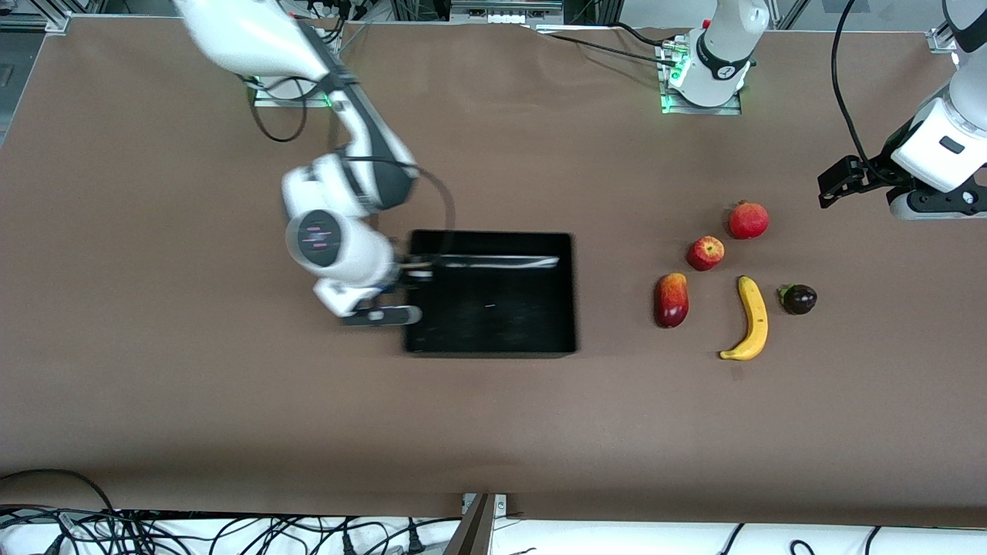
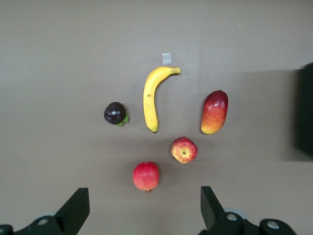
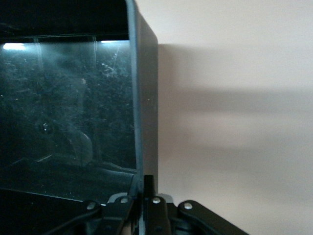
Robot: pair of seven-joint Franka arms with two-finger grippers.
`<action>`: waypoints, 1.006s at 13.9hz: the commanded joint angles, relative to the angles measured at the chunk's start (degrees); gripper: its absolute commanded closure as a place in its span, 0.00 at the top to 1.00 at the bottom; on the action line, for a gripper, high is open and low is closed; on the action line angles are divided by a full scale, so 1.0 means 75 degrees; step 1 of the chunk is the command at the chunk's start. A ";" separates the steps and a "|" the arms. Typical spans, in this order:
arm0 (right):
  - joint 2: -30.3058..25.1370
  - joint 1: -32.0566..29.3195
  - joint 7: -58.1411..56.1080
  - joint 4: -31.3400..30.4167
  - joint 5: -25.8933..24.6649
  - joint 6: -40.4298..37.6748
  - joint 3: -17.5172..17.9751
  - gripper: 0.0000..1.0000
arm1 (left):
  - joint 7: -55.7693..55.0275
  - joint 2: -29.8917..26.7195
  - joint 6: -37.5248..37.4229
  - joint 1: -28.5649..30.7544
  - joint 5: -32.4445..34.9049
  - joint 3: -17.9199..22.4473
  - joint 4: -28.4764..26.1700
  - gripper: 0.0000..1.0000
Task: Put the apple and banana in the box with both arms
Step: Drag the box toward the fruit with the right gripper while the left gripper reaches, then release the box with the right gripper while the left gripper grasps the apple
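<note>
We see the glossy black box (image 1: 493, 339) empty, its wall clenched by the right tool (image 3: 145, 196). The dimpled apple (image 1: 705, 253) and curved banana (image 1: 751, 319) lie on the table (image 1: 154, 231); the left tool (image 2: 142, 213) hangs released above them.

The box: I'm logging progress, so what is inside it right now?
No fruit shows in the box; the apple and banana lie on the table. The right gripper, clamping the wall, hides one edge.

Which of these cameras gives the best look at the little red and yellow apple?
The left wrist view: the small round red apple with yellowish patches sits near the middle, its dimpled top plain. The front view shows it smaller, among the other fruit. The right wrist view shows no apple, only the glossy black plastic box's wall.
</note>
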 commanded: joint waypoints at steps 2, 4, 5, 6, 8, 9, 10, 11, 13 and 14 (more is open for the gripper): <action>0.1057 0.0755 0.0498 0.1195 0.0585 0.1054 -0.0056 0.00 | 0.0010 0.0295 -0.0417 -0.0069 0.0117 -0.0028 0.0287 1.00; 0.1304 0.0979 0.0580 0.1242 0.0667 0.1525 -0.0056 0.00 | 0.0033 0.0531 -0.1235 -0.0187 0.0128 -0.0190 0.0276 1.00; 0.1386 0.1060 0.0603 0.1277 0.0655 0.1562 -0.0056 0.00 | 0.0045 0.0764 -0.1460 -0.0187 0.0117 -0.0250 0.0252 1.00; 0.1433 0.1073 0.0627 0.1277 0.0667 0.1574 -0.0056 0.00 | 0.0022 0.0893 -0.1555 -0.0187 0.0117 -0.0262 0.0124 1.00; 0.1550 0.1154 0.0732 0.1347 0.0655 0.1620 -0.0056 0.00 | 0.0034 0.1442 -0.1532 -0.0211 0.0117 -0.0367 -0.0076 1.00; 0.1620 0.1225 0.0744 0.1371 0.0655 0.1725 -0.0056 0.00 | 0.0034 0.1782 -0.1382 -0.0211 0.0117 -0.0437 -0.0088 1.00; 0.1679 0.1272 0.0744 0.1406 0.0655 0.1784 -0.0056 0.00 | 0.0022 0.1948 -0.0951 -0.0199 0.0117 -0.0519 -0.0239 1.00; 0.1726 0.1272 0.0744 0.1429 0.0655 0.1831 -0.0056 0.00 | 0.0022 0.1961 -0.0262 -0.0211 0.0117 -0.0543 -0.0693 1.00; 0.1715 0.1261 0.0709 0.1441 0.0655 0.1843 -0.0056 0.47 | 0.0022 0.1973 0.1331 -0.0211 0.0152 -0.0718 -0.1770 1.00; 0.1680 0.1237 0.0686 0.1430 0.0655 0.1832 -0.0067 0.86 | 0.0022 0.1961 0.2197 -0.0176 0.0175 -0.0742 -0.2344 1.00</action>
